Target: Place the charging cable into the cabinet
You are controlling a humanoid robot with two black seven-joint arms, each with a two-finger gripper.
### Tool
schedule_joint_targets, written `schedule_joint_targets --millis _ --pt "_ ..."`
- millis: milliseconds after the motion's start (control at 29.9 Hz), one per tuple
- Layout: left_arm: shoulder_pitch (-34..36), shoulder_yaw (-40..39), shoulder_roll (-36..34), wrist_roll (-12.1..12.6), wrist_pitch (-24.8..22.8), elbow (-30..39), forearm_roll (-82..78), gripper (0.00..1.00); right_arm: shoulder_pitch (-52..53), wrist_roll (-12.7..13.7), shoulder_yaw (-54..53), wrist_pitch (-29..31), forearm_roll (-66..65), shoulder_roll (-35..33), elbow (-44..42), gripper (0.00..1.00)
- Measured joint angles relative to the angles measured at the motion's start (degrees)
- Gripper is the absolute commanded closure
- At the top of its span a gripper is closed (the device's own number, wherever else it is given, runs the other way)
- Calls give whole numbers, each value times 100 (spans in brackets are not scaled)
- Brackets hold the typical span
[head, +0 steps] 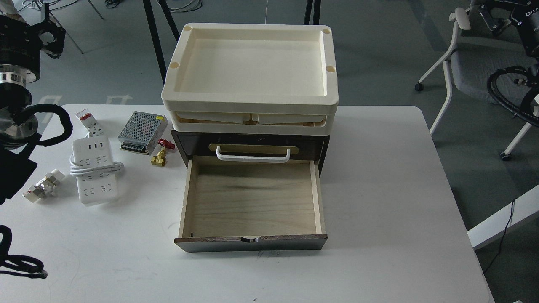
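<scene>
The charging cable [94, 170] is a white power strip with its thick cord looped round its middle. It lies flat on the white table, left of the cabinet. The cabinet [189, 145] is a dark brown drawer unit. Its lower drawer [252, 198] is pulled out, with an empty pale plywood inside. A white bar handle [252, 156] sits on the closed drawer above. My left gripper [50, 35] hangs at the far upper left, well above and behind the cable. My right gripper [488, 17] is at the top right, off the table. Both are dark and their fingers cannot be told apart.
Two cream plastic trays [248, 103] are stacked on the cabinet. Near the cable lie a small white breaker with a red tab [87, 122], a perforated metal power-supply box [142, 132], a brass valve with a red handle [161, 155] and a white and metal fitting [43, 188]. A chair [476, 67] stands at the right.
</scene>
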State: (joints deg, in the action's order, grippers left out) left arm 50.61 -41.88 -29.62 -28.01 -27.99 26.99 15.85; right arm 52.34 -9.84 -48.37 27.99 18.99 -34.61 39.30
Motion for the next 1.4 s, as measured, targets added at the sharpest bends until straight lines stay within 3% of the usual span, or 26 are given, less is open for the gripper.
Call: schedule_joint_targets --millis 67,167,401,836,1003,1103,1203,1404 --pt "11 -216 -41 0 0 264 7 0 -21 0 2 0 0 -3 11 0" --pt "-24 -388 -511 0 0 1217 -8 0 -38 0 -4 0 -3 -4 17 0" --pt "-441 -295 -2682 0 -2 3756 -880 0 -175 0 -33 0 -10 -98 6 0" --pt "-877 -290 -4818 1 -1 5456 -7024 2 -763 -8 -245 0 18 -320 51 0" --pt "-906 802 -5276 1 43 6292 -9809 5 -855 -9 -295 0 16 -336 39 0" --pt "-895 1523 -5375 0 700 6439 -11383 6 -917 -10 -296 0 10 -337 35 0" --pt "-913 1911 -5194 -2 1298 6115 -12366 6 -985 -10 -291 1 9 -337 35 0" --pt "-864 2020 -4624 4 1466 5029 -13569 6 -1048 -10 -266 1 2 -290 22 0"
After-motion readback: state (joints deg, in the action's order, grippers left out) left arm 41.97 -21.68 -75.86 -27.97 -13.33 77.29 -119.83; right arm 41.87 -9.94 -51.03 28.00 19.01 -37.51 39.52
